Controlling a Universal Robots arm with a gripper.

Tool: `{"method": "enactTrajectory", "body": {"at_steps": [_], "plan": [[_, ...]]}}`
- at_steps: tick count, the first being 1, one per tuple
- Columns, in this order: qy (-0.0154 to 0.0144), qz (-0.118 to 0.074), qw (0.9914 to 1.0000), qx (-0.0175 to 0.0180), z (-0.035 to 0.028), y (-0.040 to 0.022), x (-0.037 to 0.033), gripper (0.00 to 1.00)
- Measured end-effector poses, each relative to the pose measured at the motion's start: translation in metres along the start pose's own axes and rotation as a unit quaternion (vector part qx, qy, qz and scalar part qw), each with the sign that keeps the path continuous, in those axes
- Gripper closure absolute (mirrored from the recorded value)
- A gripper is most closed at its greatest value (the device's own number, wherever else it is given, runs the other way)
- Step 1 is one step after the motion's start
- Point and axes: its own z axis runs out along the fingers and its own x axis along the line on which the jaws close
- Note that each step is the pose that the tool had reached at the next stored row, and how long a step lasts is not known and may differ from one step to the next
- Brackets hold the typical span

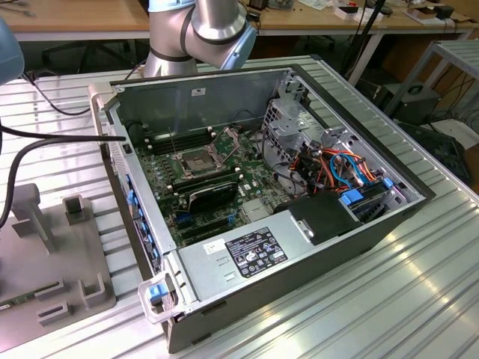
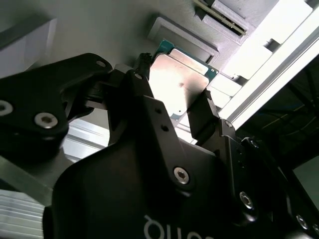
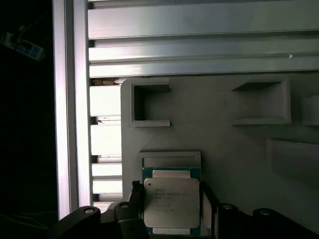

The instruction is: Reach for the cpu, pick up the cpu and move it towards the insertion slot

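Observation:
The cpu (image 3: 172,203), a thin square chip with a pale silver face on a green edge, sits between my gripper's (image 3: 171,195) two black fingers (image 3: 134,191) over a shallow square recess in a grey fixture tray (image 3: 224,134). In the second wrist view the cpu (image 2: 180,82) has a finger (image 2: 203,115) pressed against each of two opposite edges, and the gripper (image 2: 174,90) is shut on it. The insertion slot (image 1: 196,161), a dark square framed by silver brackets, lies on the motherboard inside the open computer case, well away from the tray.
The open case (image 1: 374,224) holds a black ribbed block (image 1: 213,196), memory slots, a drive cage and coloured cables. The grey fixture tray (image 1: 52,254) with raised blocks stands at the exterior view's left on a ribbed aluminium table (image 1: 419,299). The arm's base (image 1: 198,30) rises behind the case.

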Motion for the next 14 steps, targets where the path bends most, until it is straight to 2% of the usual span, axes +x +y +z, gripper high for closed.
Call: {"method": "enactTrajectory", "body": {"at_steps": [8, 14], "plan": [[0.0002, 0.0, 1.0, 0.0, -0.002, 0.0001, 0.0, 0.45], [0.0003, 0.0, 1.0, -0.0001, -0.0107, 0.0003, 0.0003, 0.45]]}}
